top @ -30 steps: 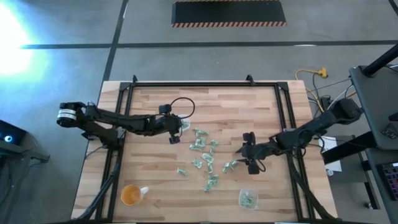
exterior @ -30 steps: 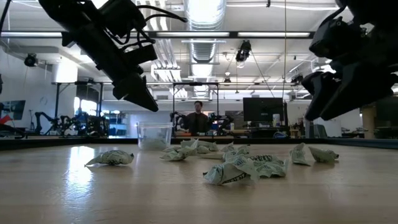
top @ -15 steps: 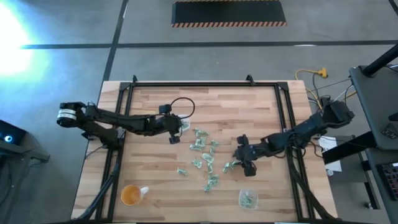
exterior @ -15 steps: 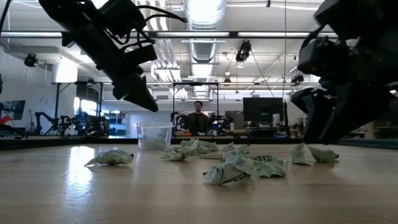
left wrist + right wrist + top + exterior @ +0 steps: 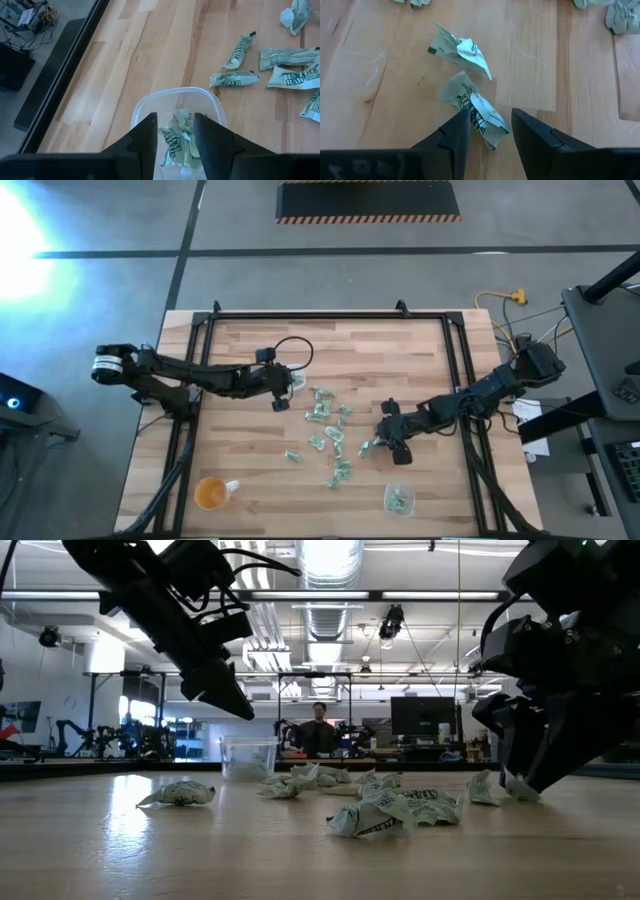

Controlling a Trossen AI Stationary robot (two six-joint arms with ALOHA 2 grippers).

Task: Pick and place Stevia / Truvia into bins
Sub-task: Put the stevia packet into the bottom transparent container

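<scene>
Several crumpled pale green and white Stevia packets point(image 5: 330, 432) lie scattered on the middle of the wooden table. My left gripper point(image 5: 175, 145) hangs open over a clear bin point(image 5: 175, 107) that has packets in it, toward the table's back, just left point(image 5: 295, 382) of the middle. My right gripper point(image 5: 487, 135) is down at the table at the right end of the scatter point(image 5: 380, 442), open. Its fingers stand on either side of one crumpled packet point(image 5: 475, 110). A second crumpled packet point(image 5: 457, 50) lies just beyond it. Another clear bin point(image 5: 398, 499) with packets in it stands near the front right. My right gripper comes from above, slanting down from the table's right. Its two fingers point(image 5: 455, 132) stand on either side of the packet's near end point(image 5: 490, 122), which lies flat on the table. I cannot tell whether they touch it.
An orange-tinted round cup point(image 5: 210, 493) stands at the front left. A black frame point(image 5: 320, 315) runs around the table top. In the low view more packets point(image 5: 390, 810) lie near the front, and a person sits far back in the room point(image 5: 318, 730).
My right gripper has come down to the table and a little toward its left edge, tipping more steeply downward, until its fingers stand around a packet at the right end of the scatter. No packet has moved.
</scene>
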